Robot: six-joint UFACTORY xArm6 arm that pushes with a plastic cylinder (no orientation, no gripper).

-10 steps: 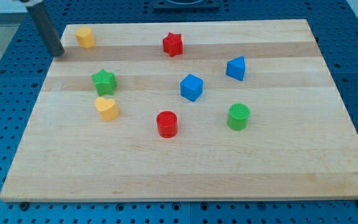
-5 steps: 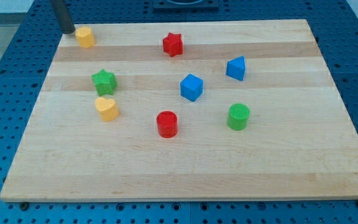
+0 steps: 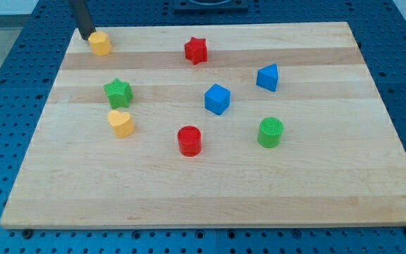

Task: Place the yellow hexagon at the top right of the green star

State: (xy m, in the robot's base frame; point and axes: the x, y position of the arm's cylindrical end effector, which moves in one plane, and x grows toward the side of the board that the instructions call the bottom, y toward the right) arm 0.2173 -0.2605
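The yellow hexagon [image 3: 100, 43] sits near the board's top left corner. My tip [image 3: 85, 36] is right against its upper left side, at the board's top edge. The green star [image 3: 118, 92] lies below and slightly right of the hexagon, about a block's width above the yellow heart [image 3: 121, 123]. The rod reaches up out of the view's top.
A red star [image 3: 197, 50] lies at top centre, a blue cube [image 3: 217, 99] in the middle, a blue triangular block [image 3: 268, 77] to its upper right, a red cylinder [image 3: 189, 140] and a green cylinder [image 3: 271, 132] lower down. The wooden board [image 3: 330, 183] rests on a blue perforated table.
My tip has moved from the board's left edge up and right to the yellow hexagon's upper left side. The hexagon has shifted slightly right and down.
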